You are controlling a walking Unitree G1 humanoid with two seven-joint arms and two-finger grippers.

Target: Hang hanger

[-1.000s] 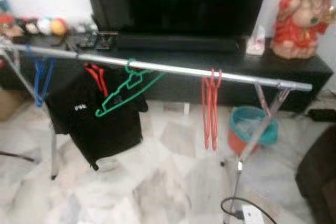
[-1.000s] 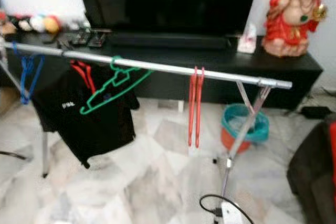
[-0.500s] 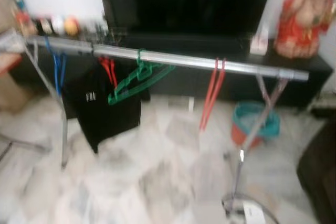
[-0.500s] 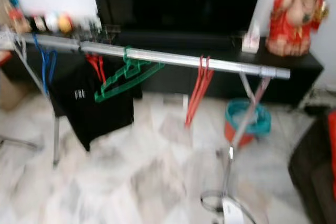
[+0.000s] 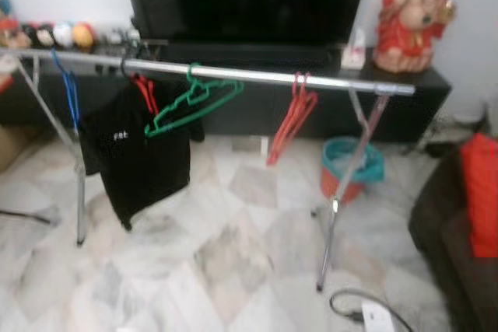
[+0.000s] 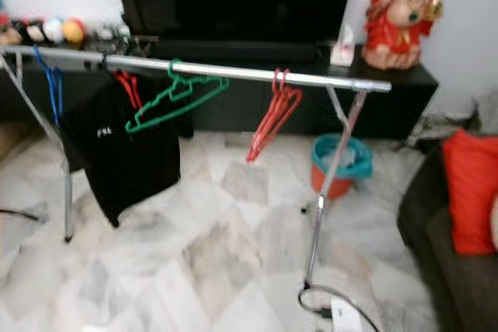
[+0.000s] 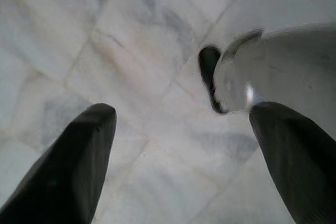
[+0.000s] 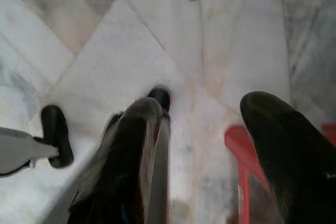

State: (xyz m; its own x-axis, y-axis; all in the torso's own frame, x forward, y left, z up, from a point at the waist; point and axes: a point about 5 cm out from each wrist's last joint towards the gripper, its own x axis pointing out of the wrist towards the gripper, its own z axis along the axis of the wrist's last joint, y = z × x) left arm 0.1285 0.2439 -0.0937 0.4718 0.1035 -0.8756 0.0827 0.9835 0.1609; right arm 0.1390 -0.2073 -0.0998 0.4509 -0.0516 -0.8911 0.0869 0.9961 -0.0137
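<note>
While hangers (image 5: 194,99) dangle, rail (image 5: 257,77) fronts TV stand (image 5: 405,103), bucket (image 5: 352,169) beside leg

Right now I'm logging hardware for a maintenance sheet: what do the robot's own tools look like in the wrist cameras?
The left tool has two long black fingers with rounded tips and a matte finish, broad at the base. The right tool has the same two black fingers, also rounded and tapering. No cables or markings can be made out on either.
</note>
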